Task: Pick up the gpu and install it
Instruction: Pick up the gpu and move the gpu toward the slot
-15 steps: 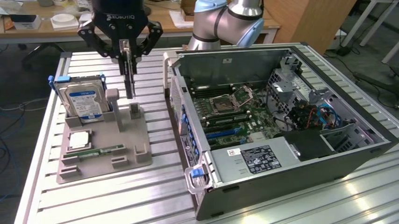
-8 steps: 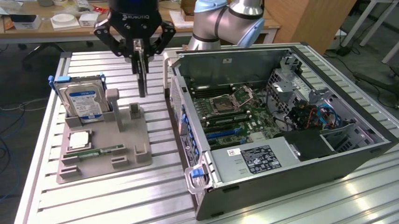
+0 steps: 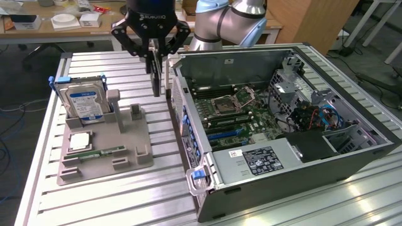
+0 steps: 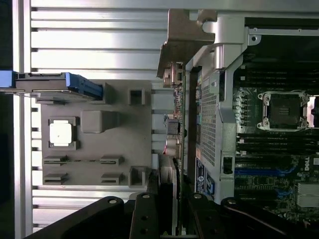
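Observation:
The gpu point(image 3: 155, 80) hangs edge-on and upright above the table, in the gap between the grey parts holder point(image 3: 103, 141) and the open computer case point(image 3: 283, 117). My gripper point(image 3: 152, 54) is shut on its top edge, one black finger on each face. In the wrist view the gpu point(image 4: 177, 94) runs as a thin strip away from my gripper point(image 4: 172, 204), with its metal bracket point(image 4: 187, 35) at the far end, close beside the case's rear wall point(image 4: 209, 99). Inside the case the motherboard point(image 3: 232, 110) lies face up.
On the grey parts holder point(image 4: 94, 149) a silver hard drive with a blue label point(image 3: 84, 101) stands upright. A CPU point(image 3: 78, 140) lies flat there and a RAM stick point(image 3: 94, 153) stands on its long edge. A cluttered desk stands behind the slatted metal table point(image 3: 125, 197).

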`<state>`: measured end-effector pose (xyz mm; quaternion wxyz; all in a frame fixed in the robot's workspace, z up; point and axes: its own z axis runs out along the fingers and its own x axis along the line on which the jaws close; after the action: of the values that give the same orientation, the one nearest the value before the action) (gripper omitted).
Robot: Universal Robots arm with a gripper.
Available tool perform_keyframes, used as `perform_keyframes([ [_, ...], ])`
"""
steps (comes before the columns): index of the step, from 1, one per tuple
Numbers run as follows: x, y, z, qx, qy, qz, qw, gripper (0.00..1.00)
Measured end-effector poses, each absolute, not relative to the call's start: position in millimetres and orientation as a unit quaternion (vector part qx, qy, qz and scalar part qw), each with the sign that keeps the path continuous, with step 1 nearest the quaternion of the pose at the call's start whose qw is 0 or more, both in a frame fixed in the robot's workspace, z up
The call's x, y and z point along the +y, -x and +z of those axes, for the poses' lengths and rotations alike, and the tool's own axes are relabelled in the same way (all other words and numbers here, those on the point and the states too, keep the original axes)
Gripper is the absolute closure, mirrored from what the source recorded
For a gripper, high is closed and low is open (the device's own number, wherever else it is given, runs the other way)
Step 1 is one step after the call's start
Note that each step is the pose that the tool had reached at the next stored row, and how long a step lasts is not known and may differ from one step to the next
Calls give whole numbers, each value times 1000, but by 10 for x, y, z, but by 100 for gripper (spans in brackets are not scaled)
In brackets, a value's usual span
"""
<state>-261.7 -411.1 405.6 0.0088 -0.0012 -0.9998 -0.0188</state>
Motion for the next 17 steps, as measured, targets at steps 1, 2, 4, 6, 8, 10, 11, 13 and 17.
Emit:
perform_keyframes([
  [1,-4111,2590,4056,-1000,1,-17,9,73],
  [2,-4111,2566,4055,-1000,2,-14,9,73],
  [4,-4111,2526,4057,-1000,2,-8,9,73],
  [6,-4111,2498,4056,-1000,3,-6,9,73],
  [8,-4111,2468,4056,-1000,3,-6,9,73],
  [10,-4111,2420,4056,-1000,3,-6,9,73],
  [11,-4111,2388,4056,-1000,3,-6,9,73],
  [13,-4111,2326,4056,-1000,3,-6,9,73],
  [17,-4111,2189,4056,-1000,3,-6,9,73],
])
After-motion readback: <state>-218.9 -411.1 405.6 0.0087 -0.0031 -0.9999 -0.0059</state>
